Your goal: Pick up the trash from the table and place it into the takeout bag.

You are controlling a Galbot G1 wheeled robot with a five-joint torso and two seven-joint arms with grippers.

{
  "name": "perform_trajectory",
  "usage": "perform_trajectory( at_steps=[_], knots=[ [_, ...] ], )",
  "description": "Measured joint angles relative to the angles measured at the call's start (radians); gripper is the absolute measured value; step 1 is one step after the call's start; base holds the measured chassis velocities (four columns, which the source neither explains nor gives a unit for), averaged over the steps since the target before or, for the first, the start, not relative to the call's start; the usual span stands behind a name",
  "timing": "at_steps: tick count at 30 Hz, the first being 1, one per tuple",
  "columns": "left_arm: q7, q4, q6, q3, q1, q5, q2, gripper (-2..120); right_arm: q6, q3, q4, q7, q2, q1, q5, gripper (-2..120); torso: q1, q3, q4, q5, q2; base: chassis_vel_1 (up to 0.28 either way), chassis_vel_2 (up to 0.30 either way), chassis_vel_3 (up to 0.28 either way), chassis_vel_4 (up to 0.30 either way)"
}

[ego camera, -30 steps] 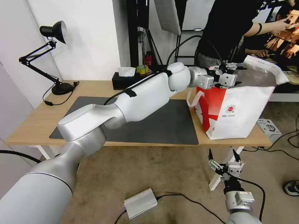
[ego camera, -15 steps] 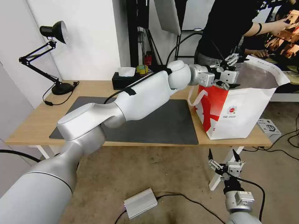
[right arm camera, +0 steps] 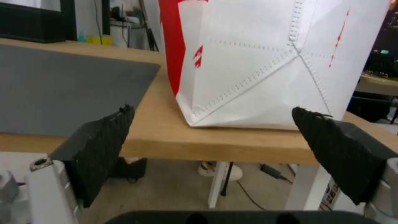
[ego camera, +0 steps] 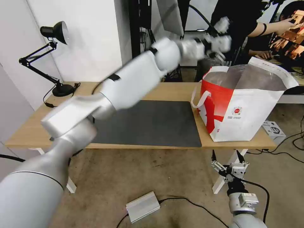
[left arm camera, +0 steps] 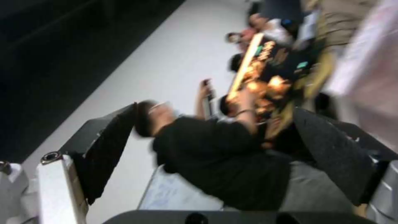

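Now that the left gripper, pads spread and empty, has been lifted clear of the takeout bag, the drop is judged done, while the right gripper is held open in front of the table.

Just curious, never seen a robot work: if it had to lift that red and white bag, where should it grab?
Probably the white loop handle hanging on the bag's red side, approached from over the grey mat: it stands clear of the wall.

We held our right gripper with its black padded fingers spread wide, in front of the light-wood table edge. At one o'clock stood the red-and-white insulated takeout bag; at ten o'clock lay the dark grey mat.
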Motion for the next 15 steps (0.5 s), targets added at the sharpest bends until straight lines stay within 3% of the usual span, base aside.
perform_trajectory(
  at_steps=[3, 8, 10, 11, 13, 15],
  knots=[
    [-0.030, -0.017, 0.029, -0.064, -0.017, -0.045, 0.072, 100, -0.001, 0.000, 0.010, 0.000, -0.001, -0.004, 0.000, 98, 0.000, 0.000, 0.0000, -0.0002, 0.000, 0.000, 0.000, 0.000, 0.000],
    [-0.074, -0.074, 0.089, -0.074, -0.020, -0.123, 0.166, 100, -0.001, 0.000, 0.014, 0.000, -0.001, -0.005, 0.000, 98, 0.000, 0.000, -0.0004, 0.0000, 0.000, 0.000, 0.000, 0.000, 0.000],
    [-0.102, -0.129, 0.134, -0.068, -0.003, -0.188, 0.250, 100, -0.001, 0.000, 0.014, -0.001, -0.002, -0.003, 0.000, 98, 0.000, 0.000, 0.0000, -0.0002, 0.000, 0.000, 0.000, 0.000, 0.000],
    [-0.102, -0.129, 0.134, -0.068, -0.003, -0.188, 0.250, 100, -0.001, 0.000, 0.014, -0.001, -0.002, -0.003, 0.000, 98, 0.000, 0.000, 0.0000, -0.0002, 0.000, 0.000, 0.000, 0.000, 0.000],
    [-0.129, -0.198, 0.170, -0.062, 0.037, -0.245, 0.342, 100, -0.003, -0.001, 0.015, -0.001, -0.003, 0.000, 0.000, 98, 0.000, 0.000, 0.0001, -0.0005, 0.000, 0.000, 0.000, 0.000, 0.000],
    [-0.130, -0.202, 0.172, -0.062, 0.039, -0.247, 0.347, 100, -0.003, -0.001, 0.015, -0.001, -0.003, 0.001, 0.000, 98, 0.000, 0.000, 0.0000, -0.0005, 0.000, 0.000, 0.000, 0.000, 0.000]
  ],
)
